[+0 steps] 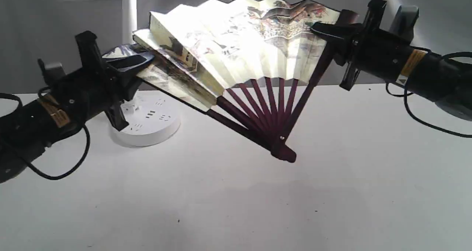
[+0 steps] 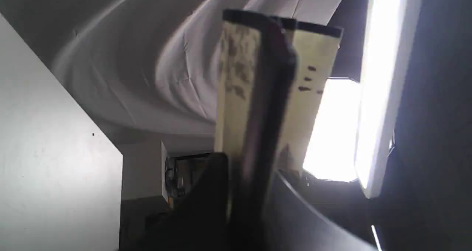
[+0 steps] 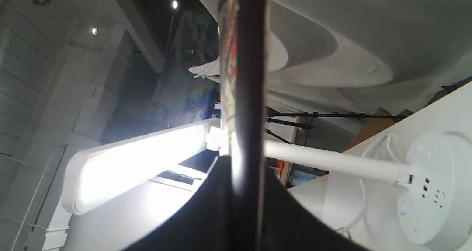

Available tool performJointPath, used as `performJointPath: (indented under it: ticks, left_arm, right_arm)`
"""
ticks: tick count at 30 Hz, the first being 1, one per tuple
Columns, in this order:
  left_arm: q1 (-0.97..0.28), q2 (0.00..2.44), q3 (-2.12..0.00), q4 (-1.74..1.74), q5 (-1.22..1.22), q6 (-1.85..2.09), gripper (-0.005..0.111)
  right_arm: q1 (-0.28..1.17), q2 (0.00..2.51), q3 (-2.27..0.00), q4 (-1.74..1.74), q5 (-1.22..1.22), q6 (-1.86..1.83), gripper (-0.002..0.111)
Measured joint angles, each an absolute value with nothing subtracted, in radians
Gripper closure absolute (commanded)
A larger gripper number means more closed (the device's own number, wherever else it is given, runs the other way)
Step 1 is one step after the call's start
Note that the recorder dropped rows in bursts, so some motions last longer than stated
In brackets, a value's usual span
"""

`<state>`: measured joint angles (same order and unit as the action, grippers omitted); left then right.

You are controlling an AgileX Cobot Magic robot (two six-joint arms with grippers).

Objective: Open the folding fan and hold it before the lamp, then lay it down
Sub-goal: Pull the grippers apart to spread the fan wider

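Here, the left tool (image 1: 134, 65), just before the base of the lamp (image 1: 155, 127), is clamped on the unopened left pleats of the folding fan (image 1: 243, 44), which hangs partly spread above the table (image 1: 236, 206), pivot lowest; the right tool (image 1: 328, 31) is clamped on its right guard stick.

Obs: folding fan (image 1: 239, 48) partly open, raised, pivot lowest. Right pleats spread, left pleats bunched; cream paper backlit, ribs maroon. The lamp (image 1: 147, 124) is white and lit, its round socketed base on the bench (image 1: 236, 206) behind the fan's left end, post upright.
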<state>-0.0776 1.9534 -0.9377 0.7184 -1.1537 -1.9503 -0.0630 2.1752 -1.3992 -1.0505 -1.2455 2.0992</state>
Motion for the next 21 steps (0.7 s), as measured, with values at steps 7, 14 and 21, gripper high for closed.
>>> performJointPath:
  ticks: [7,14,21]
  left_arm:
    - [-0.050,1.889,-0.939,0.771,-1.145,-1.978,0.107]
    - [-0.046,1.873,-0.939,0.777,-1.121,-1.991,0.107]
    - [-0.045,1.873,-0.939,0.789,-1.093,-1.994,0.107]
  right_arm:
    - [-0.063,2.175,-1.405,-1.034,-1.245,2.099,0.108]
    - [-0.063,2.170,-1.402,-1.025,-1.172,2.101,0.108]
    - [-0.070,2.170,-1.327,-1.011,-1.092,2.101,0.108]
